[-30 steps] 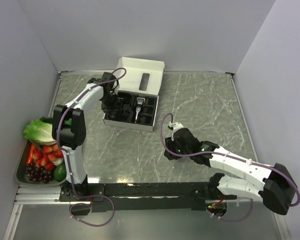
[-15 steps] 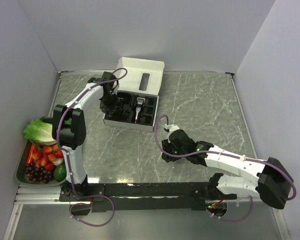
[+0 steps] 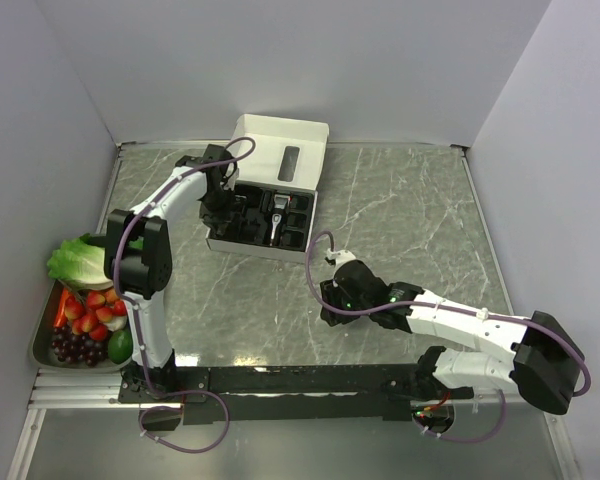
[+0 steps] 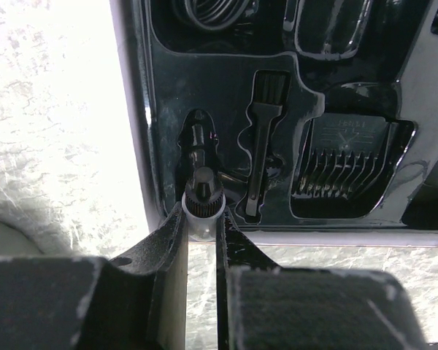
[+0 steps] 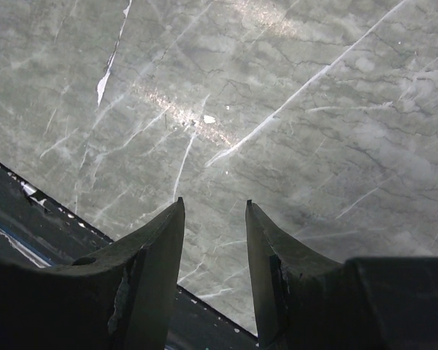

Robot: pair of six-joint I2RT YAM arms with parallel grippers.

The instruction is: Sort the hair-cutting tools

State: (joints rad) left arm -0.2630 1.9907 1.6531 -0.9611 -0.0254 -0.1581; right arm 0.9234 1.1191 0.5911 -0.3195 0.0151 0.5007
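Note:
The white box (image 3: 283, 140) with its black moulded insert (image 4: 157, 109) stands at the back of the table. A black-and-silver clipper (image 3: 278, 216) lies in the insert. In the left wrist view a black comb attachment (image 4: 344, 157), a small brush (image 4: 261, 135) and a coiled cord (image 4: 213, 11) sit in their recesses. My left gripper (image 4: 203, 213) (image 3: 220, 205) is shut on a small clear bottle with a ribbed black cap (image 4: 204, 195), at the insert's edge by a narrow slot. My right gripper (image 5: 213, 208) (image 3: 326, 302) hangs open over bare marble, holding nothing.
A tray (image 3: 40, 345) of strawberries, grapes and lettuce (image 3: 75, 260) sits at the near left. A black rail (image 3: 300, 380) runs along the table's near edge, just below my right fingers (image 5: 153, 248). Grey walls close in the table.
My right arm has barely moved, its jaws still open. The left gripper has stayed at the box with the small bottle.

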